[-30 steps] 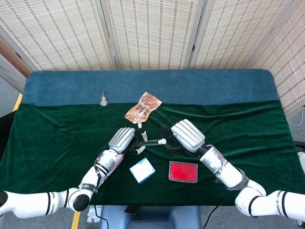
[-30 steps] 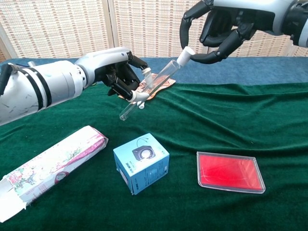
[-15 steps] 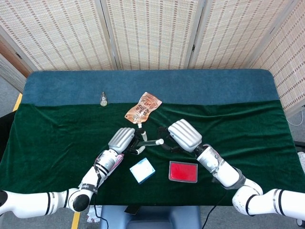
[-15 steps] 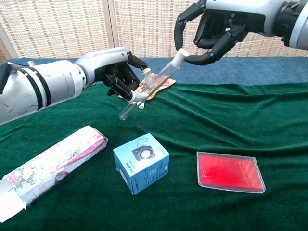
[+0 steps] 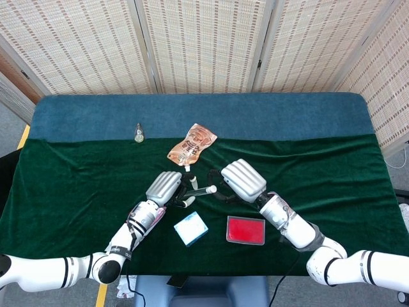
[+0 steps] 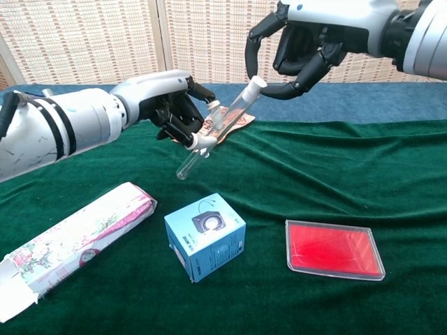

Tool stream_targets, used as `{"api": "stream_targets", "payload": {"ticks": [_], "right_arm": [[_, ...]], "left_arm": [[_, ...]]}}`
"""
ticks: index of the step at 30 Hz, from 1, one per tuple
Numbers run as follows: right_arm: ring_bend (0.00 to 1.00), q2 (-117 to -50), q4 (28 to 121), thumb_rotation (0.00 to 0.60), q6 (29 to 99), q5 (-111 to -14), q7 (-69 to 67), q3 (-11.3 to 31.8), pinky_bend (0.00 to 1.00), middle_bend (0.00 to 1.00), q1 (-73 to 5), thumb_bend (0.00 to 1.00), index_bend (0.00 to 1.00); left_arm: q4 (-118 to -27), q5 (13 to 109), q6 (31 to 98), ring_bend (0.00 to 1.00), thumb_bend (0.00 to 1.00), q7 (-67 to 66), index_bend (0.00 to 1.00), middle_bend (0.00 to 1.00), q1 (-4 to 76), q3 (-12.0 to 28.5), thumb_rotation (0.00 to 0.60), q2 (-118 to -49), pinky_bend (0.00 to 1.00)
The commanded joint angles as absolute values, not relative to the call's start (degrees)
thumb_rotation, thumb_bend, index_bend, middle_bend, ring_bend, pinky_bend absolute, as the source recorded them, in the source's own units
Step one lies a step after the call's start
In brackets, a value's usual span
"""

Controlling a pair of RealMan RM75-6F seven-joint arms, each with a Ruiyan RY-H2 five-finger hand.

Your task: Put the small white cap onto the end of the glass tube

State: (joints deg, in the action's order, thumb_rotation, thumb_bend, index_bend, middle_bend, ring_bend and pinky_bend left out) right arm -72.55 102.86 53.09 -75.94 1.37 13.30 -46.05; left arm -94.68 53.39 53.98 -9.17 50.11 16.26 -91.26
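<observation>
Cap (image 6: 257,82) sits on the upper end of the tube (image 6: 216,128), centre-top of chest view; right hand (image 6: 297,50) pinches the cap between curled fingers; left hand (image 6: 178,108) grips the tube mid-length, tube tilted, closed end down-left, held off the cloth (image 6: 314,174). Head view: same pair at frame centre, left hand (image 5: 167,187), right hand (image 5: 241,180), tube (image 5: 199,190) between them, cap (image 5: 211,188) at its right end.

Counts: one tube; one cap; one blue box (image 6: 205,235) lower centre, shut; one red tray (image 6: 334,248) lower right, flat, contents can't tell; one long floral carton (image 6: 77,244) lower left, near end flap open, inside not visible; one orange pouch (image 5: 192,144) behind the hands; one small bottle (image 5: 138,132) upper left in head view, upright.
</observation>
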Motion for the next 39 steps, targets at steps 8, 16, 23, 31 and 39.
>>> {"api": "stream_targets", "payload": {"ticks": [8, 16, 23, 31, 39], "right_arm": [[1.00, -73.6, 102.1, 0.600, 52.6, -74.9, 2.2, 13.2, 1.00, 0.99, -46.8, 0.57, 0.73], [1.00, -74.0, 101.1, 0.600, 52.6, -75.4, 1.4, 12.9, 1.00, 0.99, -47.0, 0.57, 0.56], [1.00, -74.7, 100.3, 0.600, 52.4, -75.9, 0.3, 12.5, 1.00, 0.99, -47.1, 0.57, 0.22], [1.00, -75.2, 100.0, 0.600, 53.3, -76.5, -1.0, 12.5, 1.00, 0.99, -46.7, 0.57, 0.10], [1.00, -70.7, 102.0, 0.600, 57.2, -77.0, -1.0, 12.2, 1.00, 0.99, -43.4, 0.57, 0.10]], "left_arm": [[-94.6, 53.1, 54.0, 0.80, 0.63, -9.3, 0.68, 0.88, 50.2, 16.1, 0.600, -91.3, 0.84], [-94.1, 53.1, 53.9, 0.80, 0.63, -9.2, 0.68, 0.88, 50.2, 15.9, 0.600, -91.4, 0.84], [-92.9, 53.1, 54.1, 0.80, 0.63, -9.6, 0.68, 0.88, 50.2, 15.4, 0.600, -92.0, 0.84], [-91.6, 53.9, 54.5, 0.80, 0.63, -11.0, 0.68, 0.88, 50.2, 14.5, 0.600, -92.3, 0.84], [-87.6, 54.2, 55.8, 0.79, 0.63, -16.6, 0.68, 0.88, 50.0, 12.3, 0.600, -91.7, 0.84]]}}
